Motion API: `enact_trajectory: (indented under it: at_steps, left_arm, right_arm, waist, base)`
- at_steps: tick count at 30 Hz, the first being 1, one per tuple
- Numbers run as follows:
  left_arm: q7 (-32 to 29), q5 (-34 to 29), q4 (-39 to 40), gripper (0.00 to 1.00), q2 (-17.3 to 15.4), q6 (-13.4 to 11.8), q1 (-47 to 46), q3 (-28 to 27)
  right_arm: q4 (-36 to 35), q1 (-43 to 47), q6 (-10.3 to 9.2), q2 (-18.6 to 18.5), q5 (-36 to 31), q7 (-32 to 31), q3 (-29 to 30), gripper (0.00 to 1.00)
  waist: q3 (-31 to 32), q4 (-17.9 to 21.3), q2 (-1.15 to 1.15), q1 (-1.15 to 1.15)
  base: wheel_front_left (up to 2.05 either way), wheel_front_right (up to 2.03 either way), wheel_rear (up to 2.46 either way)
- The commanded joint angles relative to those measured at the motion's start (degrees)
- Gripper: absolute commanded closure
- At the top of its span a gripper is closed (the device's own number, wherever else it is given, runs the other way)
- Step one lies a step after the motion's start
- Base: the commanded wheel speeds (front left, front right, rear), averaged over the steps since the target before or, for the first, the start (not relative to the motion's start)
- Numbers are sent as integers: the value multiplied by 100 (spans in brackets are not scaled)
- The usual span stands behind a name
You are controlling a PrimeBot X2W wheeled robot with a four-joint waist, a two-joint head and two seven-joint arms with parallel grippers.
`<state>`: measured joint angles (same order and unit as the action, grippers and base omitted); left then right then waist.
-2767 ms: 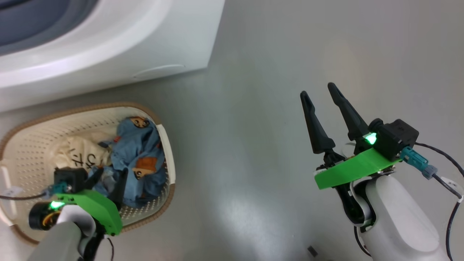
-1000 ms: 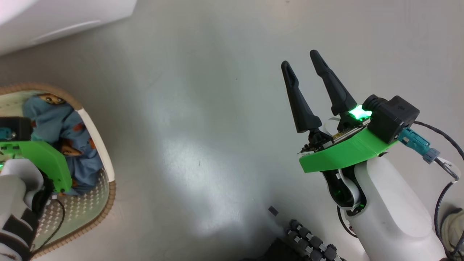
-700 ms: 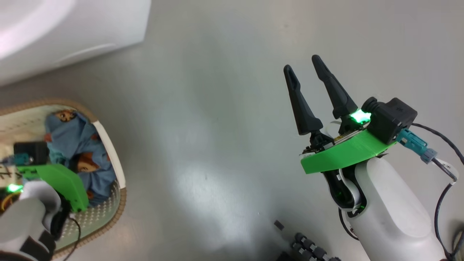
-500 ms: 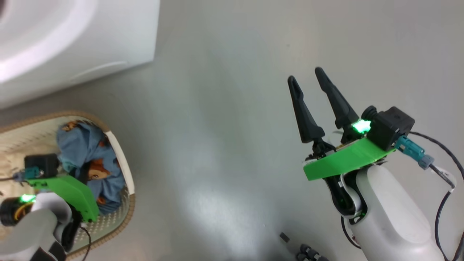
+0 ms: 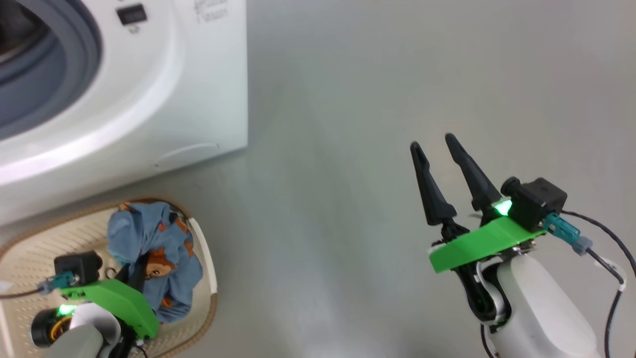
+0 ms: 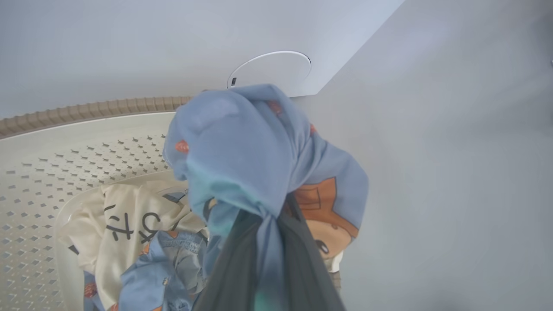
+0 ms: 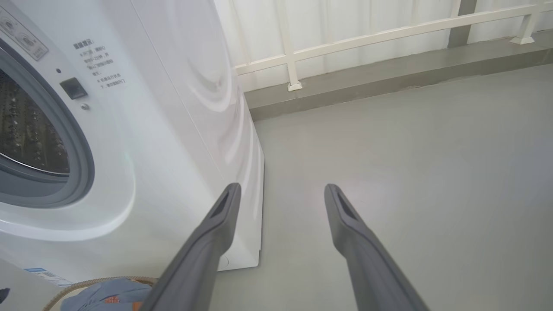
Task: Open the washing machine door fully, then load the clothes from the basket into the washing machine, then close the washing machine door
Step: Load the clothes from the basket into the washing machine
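My left gripper point(image 6: 276, 211) is shut on a blue bear-print garment point(image 6: 255, 142), one of the clothes, and holds it bunched above the basket point(image 6: 65, 160). In the head view that garment point(image 5: 149, 238) hangs over the basket's right end point(image 5: 211, 308), with the left gripper point(image 5: 138, 268) in plain view. A cream-white piece with black lettering point(image 6: 125, 216) and more blue fabric point(image 6: 168, 268) lie in the basket. The washing machine point(image 5: 174, 99) stands just behind, its drum opening point(image 7: 30, 138) uncovered. The washing machine door is out of view. My right gripper point(image 5: 432, 142) hovers open and empty over the floor point(image 7: 281, 190).
The round white filter cap point(image 6: 270, 69) sits low on the washer's front, just behind the basket. Grey floor point(image 5: 348, 149) spreads to the right of the machine. A white railing point(image 7: 367, 34) on a raised kerb point(image 7: 389, 77) bounds the floor at the far side.
The head camera has swung, bringing the washer's front and opening into view. My left gripper has risen with the blue garment, which now hangs above the basket. The right gripper stays open.
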<state>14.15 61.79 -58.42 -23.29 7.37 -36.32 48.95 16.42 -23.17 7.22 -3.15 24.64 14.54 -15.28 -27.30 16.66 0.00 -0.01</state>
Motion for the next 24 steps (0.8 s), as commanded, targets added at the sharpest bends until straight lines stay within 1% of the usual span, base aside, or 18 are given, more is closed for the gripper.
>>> enact_trajectory:
  at_steps: [1,3,7,16,17,18,24]
  left_arm:
    - [78,36,147,100,-141,12,161,-256]
    - [81,-59,337,100,-139,12,247,-514]
    - [83,-484,767,100,-46,-14,571,-1117]
    - [84,-1636,2255,100,205,-330,1568,-2491]
    - [85,-1747,2423,100,227,-359,1676,-2628]
    - [85,-1747,2423,100,227,-359,1676,-2628]
    - [85,-2349,3425,100,414,-598,2282,-3424]
  right_arm:
    - [-72,209,26,-82,-34,46,-52,0]
    - [-42,300,26,-141,-8,46,-24,0]
    - [25,474,26,-260,46,46,-9,0]
    - [147,771,26,-596,189,46,-69,0]
    - [154,798,26,-619,205,46,-73,0]
    - [154,798,26,-619,205,46,-73,0]
    - [146,902,26,-687,295,46,-130,0]
  waist:
    - [597,-211,0,1]
    - [788,-272,0,1]
    - [1150,-400,0,1]
    - [1819,-643,0,1]
    - [1875,-661,0,1]
    - [1875,-661,0,1]
    - [2122,-747,0,1]
  base:
    - [0,0,0]
    - [0,0,0]
    - [0,0,0]
    - [0,0,0]
    - [0,0,0]
    - [0,0,0]
    - [0,0,0]
